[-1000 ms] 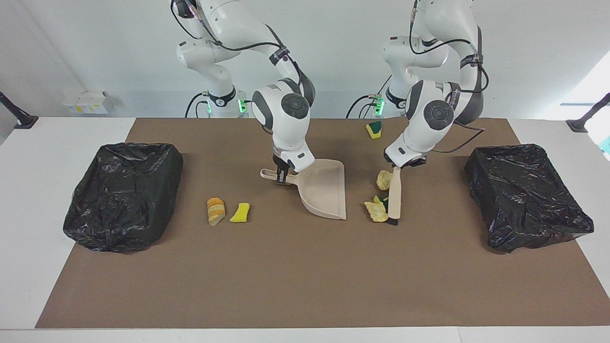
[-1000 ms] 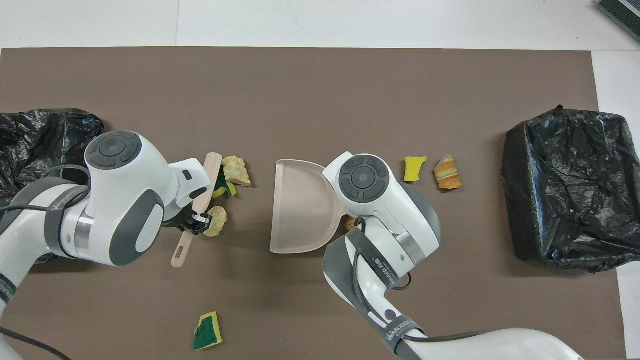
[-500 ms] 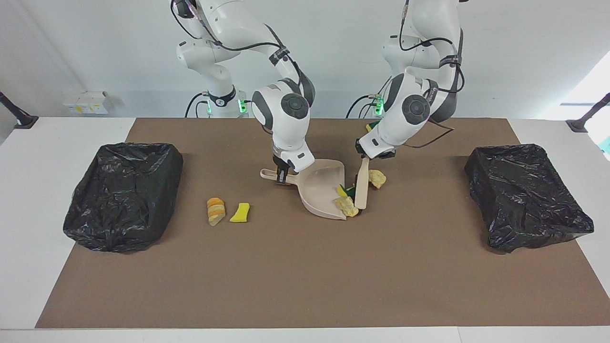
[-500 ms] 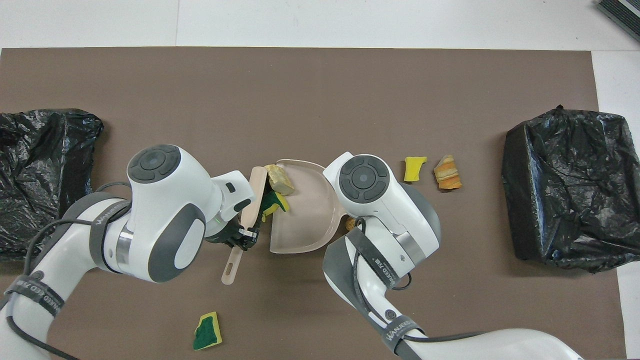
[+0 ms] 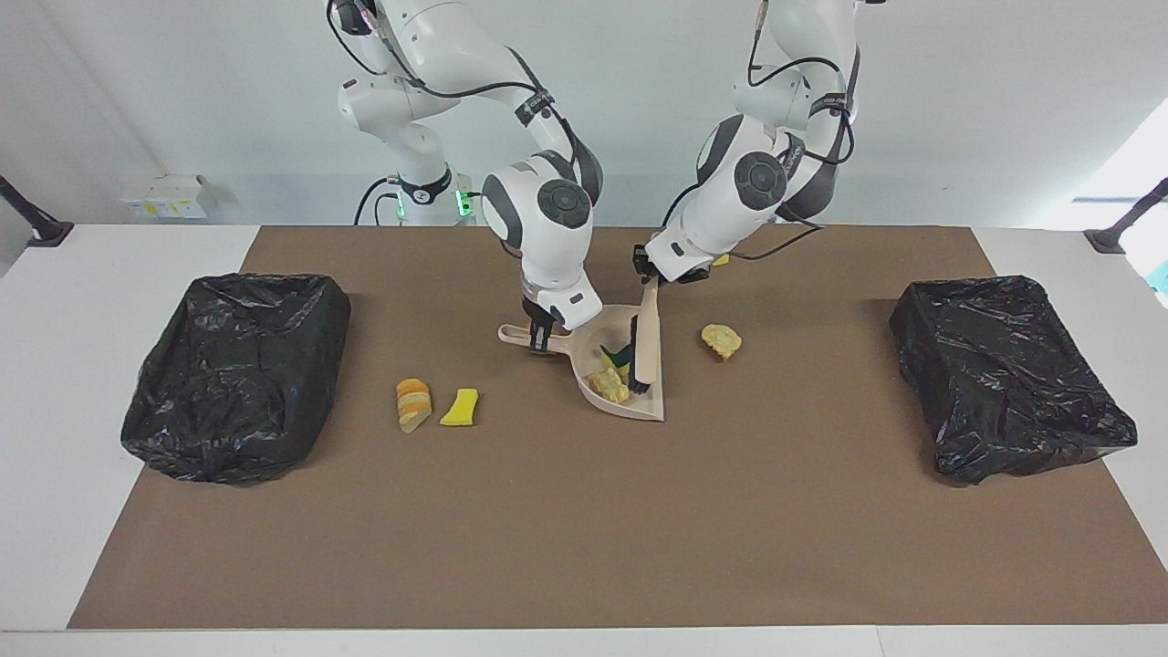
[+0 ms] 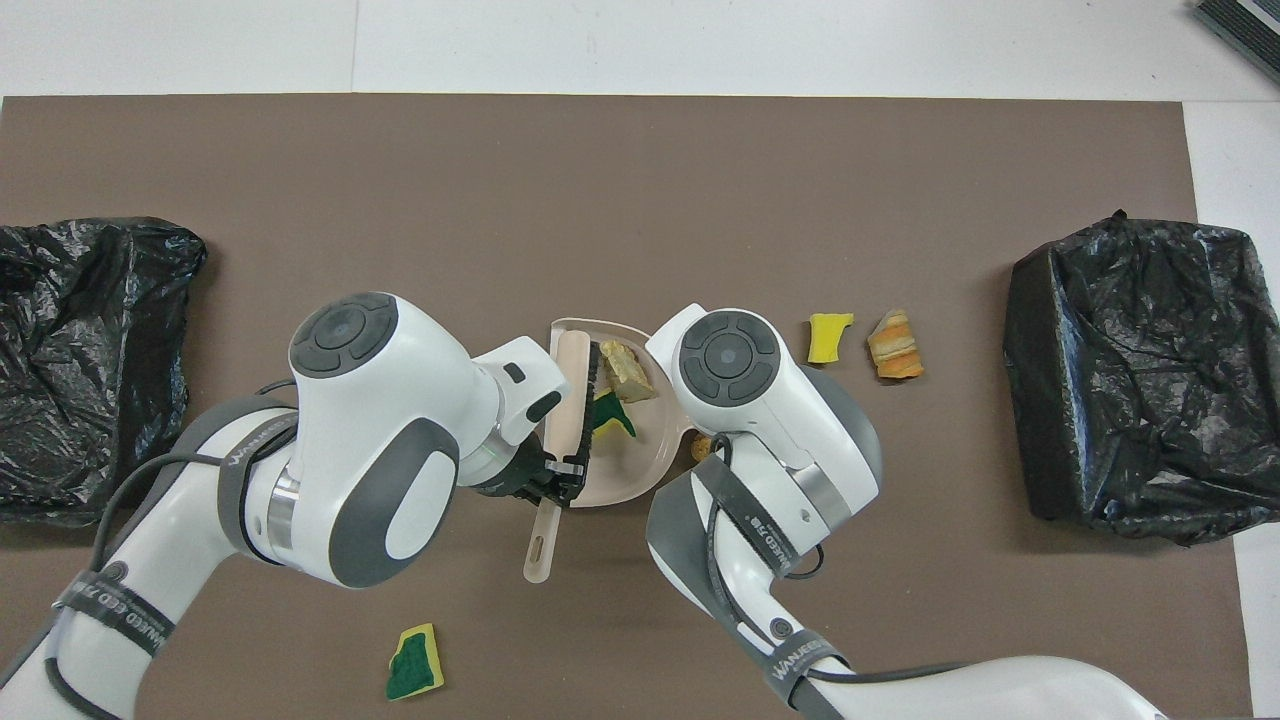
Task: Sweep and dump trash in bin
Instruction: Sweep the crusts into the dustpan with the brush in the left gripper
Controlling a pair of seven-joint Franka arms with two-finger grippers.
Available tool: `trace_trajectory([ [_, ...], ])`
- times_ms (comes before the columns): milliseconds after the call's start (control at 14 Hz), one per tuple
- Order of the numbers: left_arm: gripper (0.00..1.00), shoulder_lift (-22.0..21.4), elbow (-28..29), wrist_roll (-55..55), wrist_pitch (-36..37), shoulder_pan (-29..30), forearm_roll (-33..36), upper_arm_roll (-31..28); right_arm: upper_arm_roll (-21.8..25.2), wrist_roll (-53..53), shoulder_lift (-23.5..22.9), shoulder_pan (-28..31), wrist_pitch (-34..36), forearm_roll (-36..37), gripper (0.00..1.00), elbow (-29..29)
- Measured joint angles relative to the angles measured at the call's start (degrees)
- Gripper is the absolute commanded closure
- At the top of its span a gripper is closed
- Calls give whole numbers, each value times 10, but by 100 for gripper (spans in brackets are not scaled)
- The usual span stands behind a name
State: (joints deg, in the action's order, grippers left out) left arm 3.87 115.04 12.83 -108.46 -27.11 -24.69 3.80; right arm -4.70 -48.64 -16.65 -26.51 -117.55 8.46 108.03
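Holding brush (image 5: 646, 339) (left tool (image 5: 653, 276)) — bristles inside dustpan (image 5: 650, 408), scraps (image 5: 610, 383) within

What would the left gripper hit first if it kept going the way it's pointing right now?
The left gripper points down, shut on the brush, whose bristles sit in the dustpan. Straight on, it would probably meet the dustpan's floor first, beside the trash there, though depth is hard to judge.
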Motion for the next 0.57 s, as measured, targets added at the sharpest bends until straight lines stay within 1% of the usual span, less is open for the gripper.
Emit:
trace_trajectory([
  [571,100,0,-1,0,0,47,-61,-3,0,-28,-3,2,-9,0,100,0],
])
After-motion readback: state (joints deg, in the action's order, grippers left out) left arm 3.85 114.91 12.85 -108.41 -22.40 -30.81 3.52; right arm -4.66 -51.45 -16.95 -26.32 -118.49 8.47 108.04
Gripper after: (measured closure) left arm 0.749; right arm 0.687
